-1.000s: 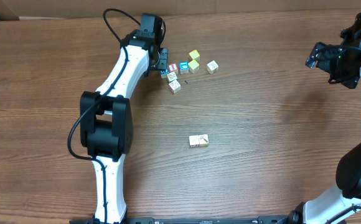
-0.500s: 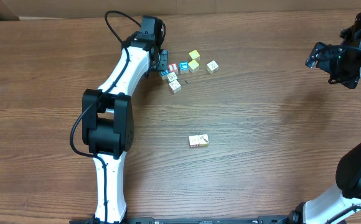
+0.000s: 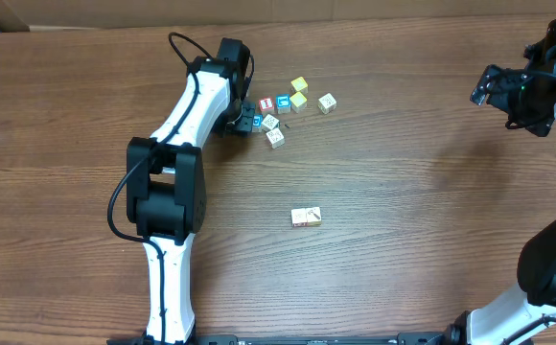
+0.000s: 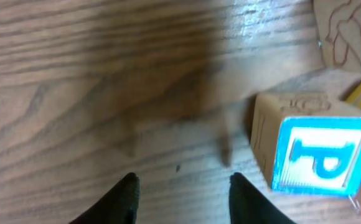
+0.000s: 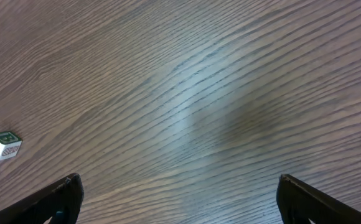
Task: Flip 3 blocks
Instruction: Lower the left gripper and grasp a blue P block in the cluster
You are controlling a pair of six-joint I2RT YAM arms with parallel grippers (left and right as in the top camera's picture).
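Note:
My left gripper [image 3: 245,119] [image 4: 183,186] hangs low over the table at the left edge of the block cluster. Its jaws stand partly open with only bare wood between them. A pale cube with a blue letter P face [image 4: 320,155] [image 3: 256,121] sits just outside the gripper's right finger [image 4: 239,193], not held. A red-bordered cube [image 3: 266,103] and another blue-faced cube [image 3: 283,103] lie just behind it. A cube with green marks [image 5: 2,146] shows at the left of the right wrist view. My right gripper [image 3: 494,88] [image 5: 180,199] is wide open over bare table, far right.
Two yellow cubes [image 3: 299,84] [image 3: 298,100] and a pale cube [image 3: 327,103] lie at the back of the cluster. Two more pale cubes [image 3: 269,122] [image 3: 275,138] lie right of my left gripper. Two pale cubes lie side by side mid-table.
My left gripper has moved toward the front along the cluster's left edge and its jaws have narrowed slightly. The two nearest pale cubes have shifted a little right and forward. The right arm is still.

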